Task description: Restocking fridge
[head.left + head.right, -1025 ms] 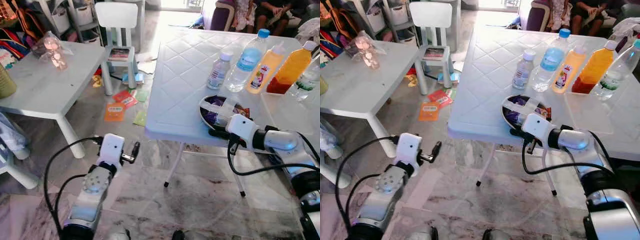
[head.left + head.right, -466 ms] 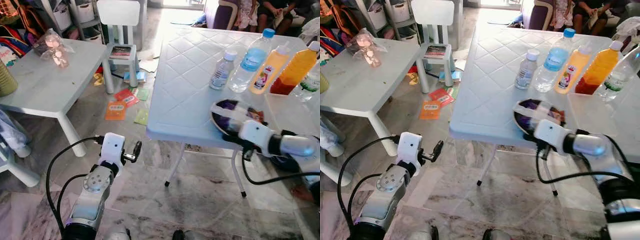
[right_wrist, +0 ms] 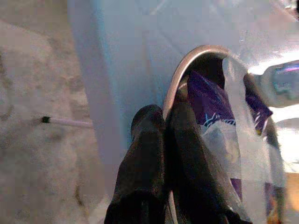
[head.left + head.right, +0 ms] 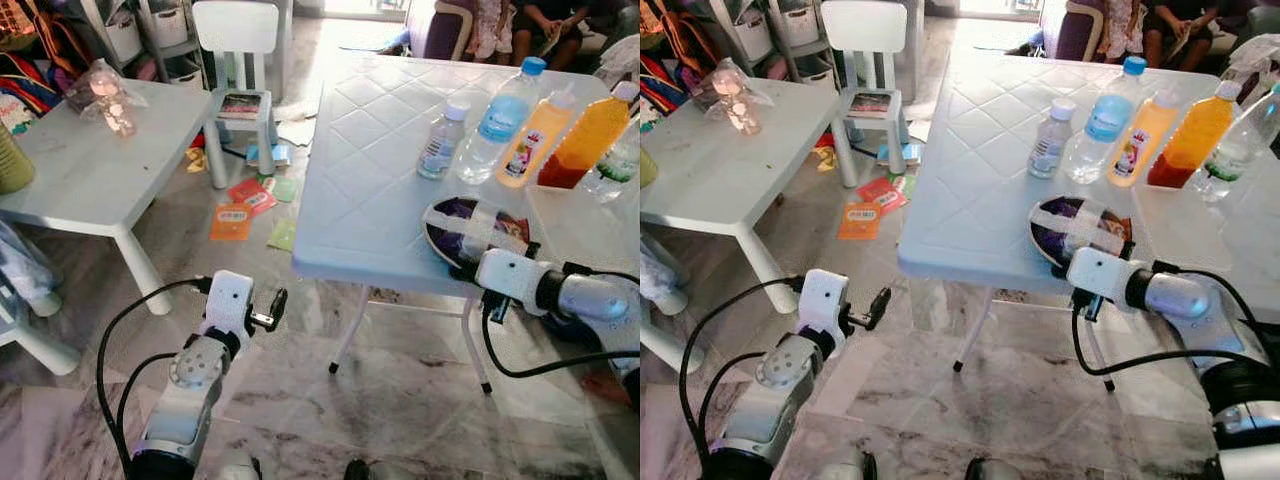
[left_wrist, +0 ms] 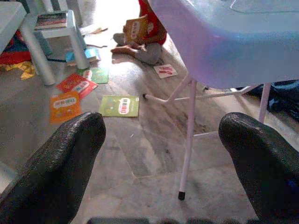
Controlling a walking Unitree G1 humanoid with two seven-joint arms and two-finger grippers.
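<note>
Bowl rim (image 3: 187,70) — between right fingers (image 3: 140,154)

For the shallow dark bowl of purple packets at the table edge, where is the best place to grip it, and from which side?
Probably the near rim, from the robot's side of the white table. The bowl sits right at that edge, so its thin lip is exposed there, while bottles stand behind it. The right gripper is already shut on this rim, one finger on each side. The clear film taped over the top rules out a grasp from above.
</note>
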